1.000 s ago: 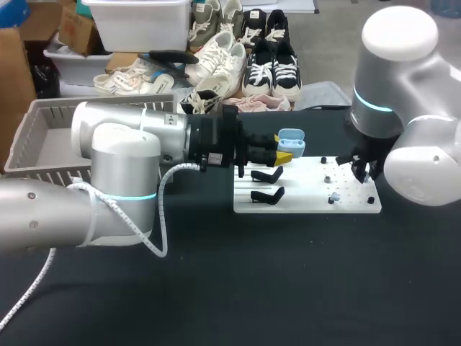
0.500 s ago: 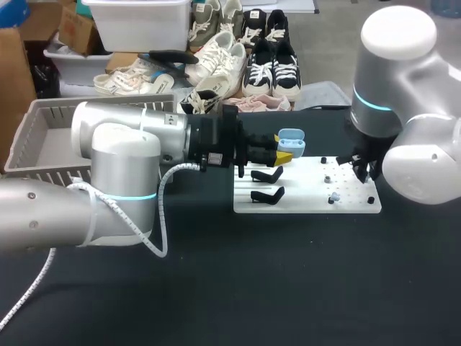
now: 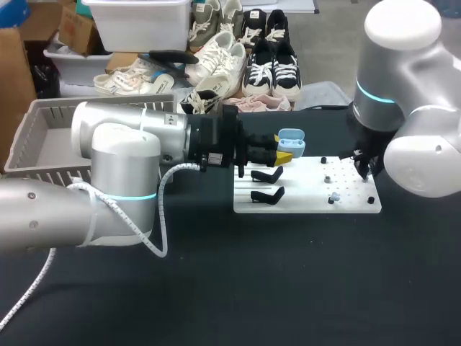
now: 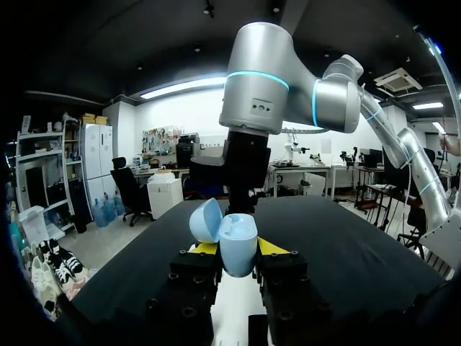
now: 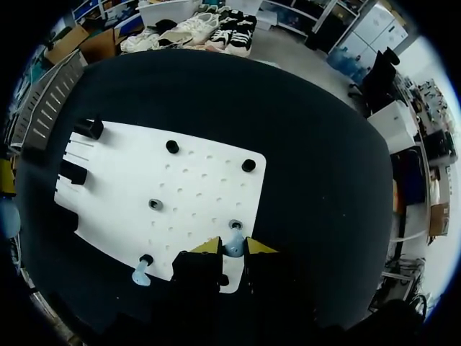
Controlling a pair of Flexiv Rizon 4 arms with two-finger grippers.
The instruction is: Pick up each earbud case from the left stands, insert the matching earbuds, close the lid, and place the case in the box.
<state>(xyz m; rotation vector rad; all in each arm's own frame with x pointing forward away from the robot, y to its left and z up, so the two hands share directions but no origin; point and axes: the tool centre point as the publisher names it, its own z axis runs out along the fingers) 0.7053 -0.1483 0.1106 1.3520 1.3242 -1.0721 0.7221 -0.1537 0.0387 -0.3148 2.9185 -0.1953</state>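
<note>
Left silver arm [image 3: 130, 144] enters from left, forearm lying level, reaching toward middle. Left gripper [image 4: 238, 249] horizontal, yellow tips pressing both sides of open-lidded light blue plastic earbud case [image 4: 234, 232]. Right silver arm [image 3: 403, 86] arches in from right, wrist vertical. Right gripper [image 5: 234, 246] points straight down, narrow-set tips pinching small light blue earbud [image 5: 233, 250].

Robotics lab, test bench: silver left arm [image 3: 122, 155] & right arm [image 3: 400, 72] over black table [image 3: 288, 274]. White pegboard fixture [image 5: 194, 187] w/ stands [image 3: 266, 175] & pegs [image 5: 172, 146] lies under fingers [image 5: 209, 247] of right gripper [image 5: 233, 249], blue earbud [image 5: 234, 246] pinched betw. them. Left gripper [image 4: 238, 249] clamps open blue earbud case [image 4: 241, 234].
</note>
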